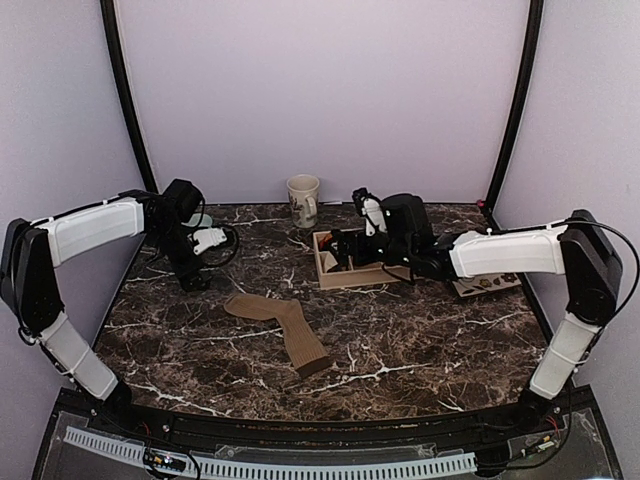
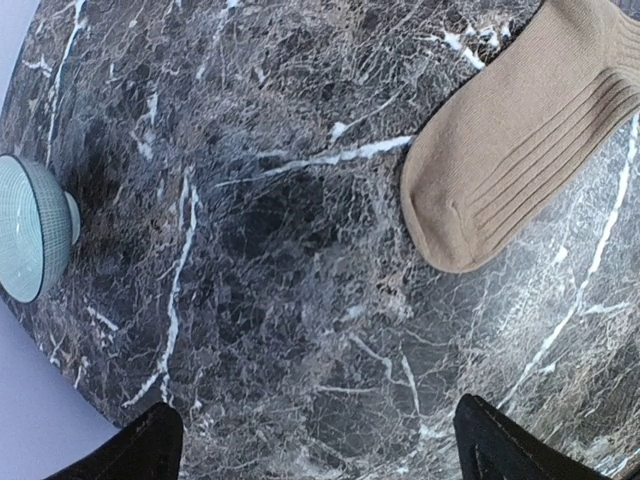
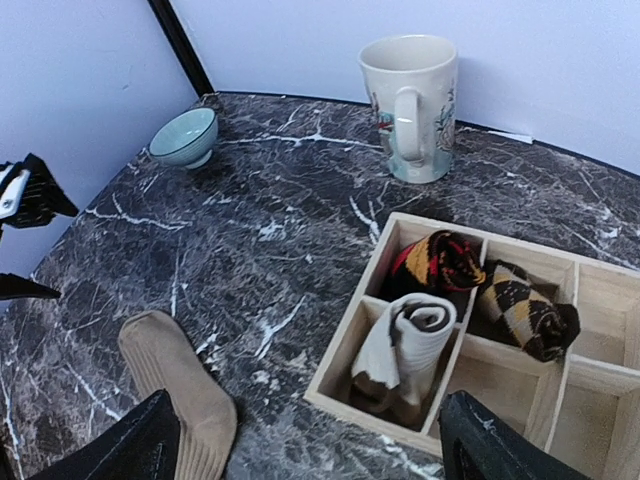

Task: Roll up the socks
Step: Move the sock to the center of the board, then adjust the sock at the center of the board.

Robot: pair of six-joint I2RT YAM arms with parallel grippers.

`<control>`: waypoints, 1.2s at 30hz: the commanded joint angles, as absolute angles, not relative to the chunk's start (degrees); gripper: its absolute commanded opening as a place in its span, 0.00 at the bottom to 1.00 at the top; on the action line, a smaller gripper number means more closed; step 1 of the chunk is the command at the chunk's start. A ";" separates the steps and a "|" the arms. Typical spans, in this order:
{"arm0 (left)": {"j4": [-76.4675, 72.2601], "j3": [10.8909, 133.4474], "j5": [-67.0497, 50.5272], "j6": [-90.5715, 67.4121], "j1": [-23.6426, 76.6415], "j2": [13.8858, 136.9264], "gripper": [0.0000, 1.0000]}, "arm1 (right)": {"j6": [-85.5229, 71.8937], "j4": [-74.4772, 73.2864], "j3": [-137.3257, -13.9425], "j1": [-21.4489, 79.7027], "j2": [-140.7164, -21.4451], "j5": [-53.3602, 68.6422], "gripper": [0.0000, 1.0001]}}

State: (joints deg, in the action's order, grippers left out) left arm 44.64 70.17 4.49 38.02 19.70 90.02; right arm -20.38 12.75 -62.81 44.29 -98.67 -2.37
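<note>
Nearest to the arms, the tan sock (image 1: 280, 328) lies flat in the middle of the dark marble surface (image 1: 420, 335), with its cuff toward the near edge and its rounded toe (image 2: 450, 225) pointing to the left side. It looks soft, light and limp, so I judge that it will fold and slide easily and will not keep any shape by itself. The ribbed knit should give some friction against the fingers. A good place to take hold seems to be the thin edge of the toe, because a roll can start there while the other end is pinned down.

Further back, the left arm (image 1: 95, 228) reaches down near the toe. The left jaws are wide apart and hold nothing, with only bare marble between them. The right arm (image 1: 500, 252) hangs over the wooden tray (image 3: 335, 385). The right jaws are also wide and empty and touch nothing.

Inside the tray, the argyle sock (image 3: 525, 312) sits as a small bundle in 1 compartment, beside a white rolled sock (image 3: 410, 340) and a reddish bundle (image 3: 440, 262).

At the far edge stand a mug (image 1: 303, 200) and a pale bowl (image 3: 185, 135).
</note>
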 commanded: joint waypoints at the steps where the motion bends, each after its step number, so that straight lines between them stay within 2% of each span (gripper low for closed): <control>1: 45.96 70.24 -2.37 38.23 19.96 92.75 0.97 | -13.30 10.27 -61.65 48.12 -94.72 -4.48 0.86; 3: 46.18 69.76 -5.01 36.34 21.47 95.86 0.95 | -11.71 12.51 -58.58 50.39 -93.89 -4.57 0.79; 4: 46.37 69.43 -5.14 35.29 22.49 97.66 0.94 | -10.75 12.04 -58.26 51.69 -94.07 -5.03 0.73; 9: 42.55 68.31 -1.25 33.90 27.89 103.18 0.85 | -13.67 2.79 -63.33 57.22 -99.56 -6.85 0.52; 12: 41.81 73.59 -2.71 31.49 28.76 105.03 0.83 | -14.46 3.30 -63.37 61.06 -101.60 -10.30 0.45; 16: 42.70 79.62 -2.76 30.53 29.41 109.37 0.79 | -16.05 5.48 -63.27 65.30 -103.53 -15.76 0.42; 23: 37.13 77.16 1.41 34.02 30.95 113.57 0.77 | -16.14 6.97 -65.65 68.80 -109.96 -21.11 0.37; 30: 32.34 72.84 4.82 36.82 31.18 114.67 0.77 | -19.65 10.01 -59.55 70.48 -110.30 -20.85 0.36; 36: 30.29 75.86 6.05 36.77 31.54 117.58 0.76 | -21.34 11.67 -58.47 74.15 -111.04 -20.74 0.35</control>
State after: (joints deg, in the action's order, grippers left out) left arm 33.82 76.38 2.48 35.83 31.07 112.38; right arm -19.22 7.70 -58.41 71.16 -110.63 -19.84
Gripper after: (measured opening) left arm 0.766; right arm 0.355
